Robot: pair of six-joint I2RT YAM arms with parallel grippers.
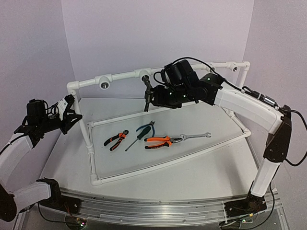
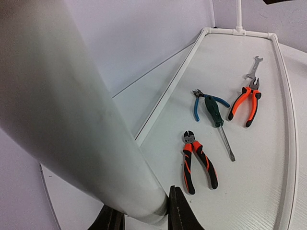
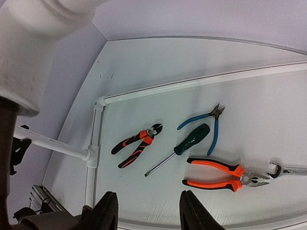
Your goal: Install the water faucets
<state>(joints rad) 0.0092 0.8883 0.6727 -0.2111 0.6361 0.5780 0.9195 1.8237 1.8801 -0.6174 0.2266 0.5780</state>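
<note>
The dark faucet [image 1: 147, 93] hangs down from a socket on the top rail of the white pipe frame [image 1: 124, 75]. My right gripper [image 1: 154, 99] is right beside it, open and empty. In the right wrist view its jaws [image 3: 151, 213] stand apart over the table, and the faucet's dark body [image 3: 5, 143] shows blurred at the left edge, outside them, under a white fitting [image 3: 24, 57]. My left gripper [image 1: 73, 116] is shut on the frame's left upright pipe [image 1: 82, 117]. In the left wrist view the pipe [image 2: 72, 120] fills the space between the jaws [image 2: 146, 218].
Inside the frame lie small orange-black cutters [image 1: 116, 139], a green screwdriver [image 1: 139, 136], blue-handled cutters [image 1: 145, 128], orange pliers [image 1: 160, 142] and a wrench [image 1: 194, 137]. Open sockets sit on the top rail at the left [image 1: 105, 84] and right [image 1: 235, 68].
</note>
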